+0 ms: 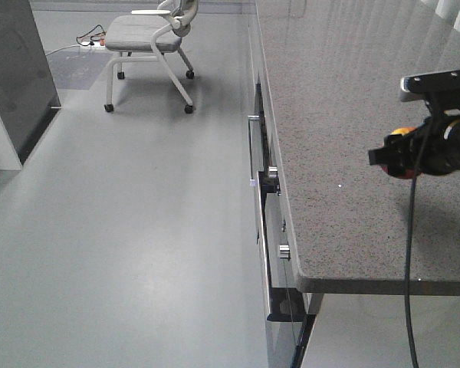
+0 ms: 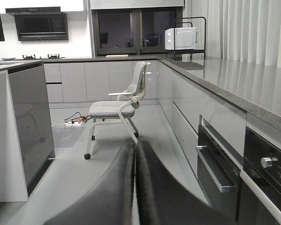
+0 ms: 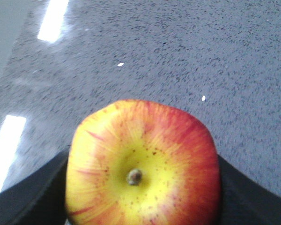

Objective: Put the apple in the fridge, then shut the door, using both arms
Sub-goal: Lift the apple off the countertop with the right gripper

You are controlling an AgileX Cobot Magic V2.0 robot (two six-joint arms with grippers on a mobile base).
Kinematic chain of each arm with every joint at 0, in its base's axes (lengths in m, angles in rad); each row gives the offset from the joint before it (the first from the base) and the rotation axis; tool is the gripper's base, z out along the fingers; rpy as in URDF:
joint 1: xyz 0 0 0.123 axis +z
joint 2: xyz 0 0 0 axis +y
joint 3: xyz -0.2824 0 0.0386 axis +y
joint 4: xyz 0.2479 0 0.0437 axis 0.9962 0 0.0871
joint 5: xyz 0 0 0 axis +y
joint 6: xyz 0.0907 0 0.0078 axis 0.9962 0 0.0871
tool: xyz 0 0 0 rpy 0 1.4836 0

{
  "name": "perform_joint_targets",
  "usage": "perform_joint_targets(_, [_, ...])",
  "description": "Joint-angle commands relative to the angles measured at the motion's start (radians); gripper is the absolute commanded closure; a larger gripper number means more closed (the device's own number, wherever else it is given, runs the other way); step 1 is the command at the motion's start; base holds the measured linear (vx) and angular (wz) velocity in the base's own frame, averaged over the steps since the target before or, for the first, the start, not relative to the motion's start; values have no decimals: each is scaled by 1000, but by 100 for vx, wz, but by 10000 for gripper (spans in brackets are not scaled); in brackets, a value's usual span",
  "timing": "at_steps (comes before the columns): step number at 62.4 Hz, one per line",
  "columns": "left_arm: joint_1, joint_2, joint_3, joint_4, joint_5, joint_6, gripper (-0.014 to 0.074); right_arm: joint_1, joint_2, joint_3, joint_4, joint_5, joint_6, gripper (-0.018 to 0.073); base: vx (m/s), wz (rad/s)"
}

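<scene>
Right fingers [image 3: 253,201] closed around the apple [image 3: 143,164], one dark finger on each side of it, stem end facing the wrist camera. Apple yellow in the middle, red streaks toward the edges, glossy. In the front view the right arm [image 1: 445,146] reaches in from the right edge with a cable hanging down from it. It holds the apple over the grey speckled worktop [image 1: 330,115], toward that worktop's near right part. The apple is lifted clear of the surface. Left fingers [image 2: 159,197] pressed together, only a thin line between them, nothing held. They sit low and point down the kitchen aisle. Under the worktop edge is a dark oven front [image 2: 220,159] with a bar handle, and round knobs just beside it. Grey office chair [image 1: 149,38] on castors stands on the floor [image 1: 138,230] at the far end of the aisle, well apart from both arms. A cable and power strip lie on the floor beside it. Dark grey unit [image 2: 30,122] stands on the left of the aisle. White microwave [image 2: 180,37] on a black rack on the far worktop, near the curtains [image 2: 234,28].
</scene>
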Motion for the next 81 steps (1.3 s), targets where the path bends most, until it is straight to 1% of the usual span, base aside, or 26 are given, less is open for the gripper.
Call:
perform_joint_targets(1, [1, -15, 21, -3, -73, -3, 603, -5, -146, 64, 90, -81, -97, 164, 0, 0])
perform_joint_targets(8, [1, -15, 21, -3, -73, -3, 603, -2, -245, 140, 194, -33, -208, 164, 0, 0])
perform_joint_targets(12, [1, -15, 21, -3, -73, -3, 603, 18, -295, 171, 248, -2, -272, 164, 0, 0])
perform_joint_targets(16, [1, -15, 21, -3, -73, -3, 603, 50, -342, 192, 284, 27, -302, 164, 0, 0])
perform_joint_targets(24, [1, -15, 21, -3, -73, -3, 603, 148, -430, 219, 316, 109, -299, 164, 0, 0])
perform_joint_targets(30, [1, -15, 21, -3, -73, -3, 603, 225, -484, 249, 320, 156, -291, 164, 0, 0])
perform_joint_targets(41, [1, -15, 21, -3, -73, -3, 603, 377, -608, 319, 322, 201, -241, 164, 0, 0])
perform_joint_targets(51, [1, -15, 21, -3, -73, -3, 603, 465, -735, 379, 352, 221, -204, 164, 0, 0])
perform_joint_targets(57, [1, -15, 21, -3, -73, -3, 603, 477, -814, 401, 399, 246, -204, 165, 0, 0])
perform_joint_targets(62, [1, -15, 21, -3, -73, -3, 603, 475, -880, 405, 424, 301, -204, 165, 0, 0])
perform_joint_targets(72, [1, -15, 21, -3, -73, -3, 603, 475, -1000, 405, 442, 406, -204, 165, 0, 0])
perform_joint_targets(81, [1, -15, 21, -3, -73, -3, 603, 475, -1100, 405, 444, 470, -185, 165, 0, 0])
